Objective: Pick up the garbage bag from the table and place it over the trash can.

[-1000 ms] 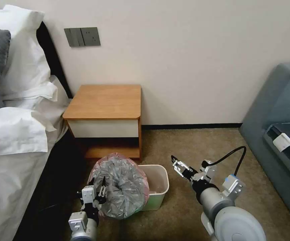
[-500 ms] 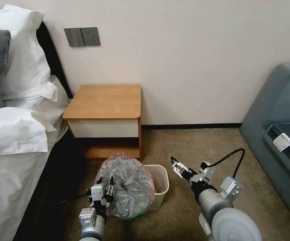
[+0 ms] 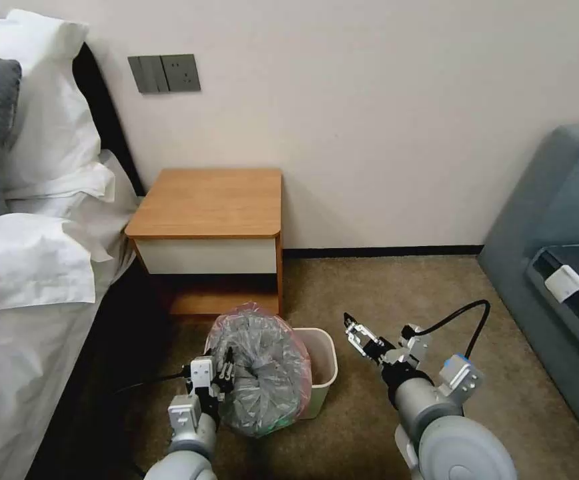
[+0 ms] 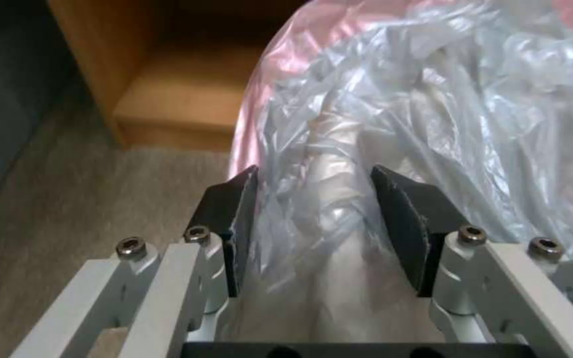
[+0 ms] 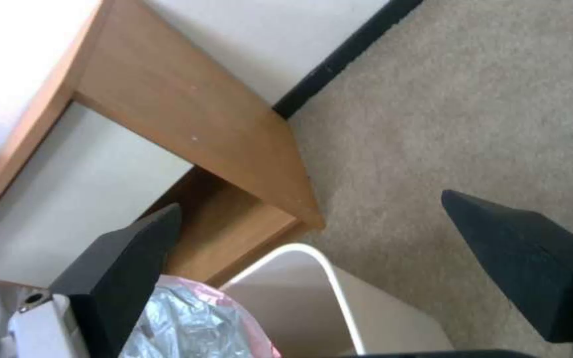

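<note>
The garbage bag (image 3: 263, 373), grey crinkly plastic with a pink rim, hangs puffed up over the left part of the trash can (image 3: 326, 353), hiding that side of the bin. My left gripper (image 3: 226, 363) holds the bag at its left side; in the left wrist view, bunched plastic (image 4: 465, 99) fills the gap between the fingers of the left gripper (image 4: 313, 171). My right gripper (image 3: 351, 328) stands open to the right of the bin, above the carpet, holding nothing. The right wrist view looks past the right gripper (image 5: 310, 201) to the bin's rim (image 5: 339, 298), a corner of the bag (image 5: 180, 323) and the table (image 5: 187, 114).
The table (image 3: 209, 200) stands against the wall just behind the bin, its top bare. A bed with white pillows (image 3: 29, 267) runs along the left. A grey-blue sofa (image 3: 556, 253) is at the right. Open carpet (image 3: 383, 287) lies between table and sofa.
My left gripper has carried the bag to the right, so it covers more of the bin. The right gripper has barely shifted and stays open.
</note>
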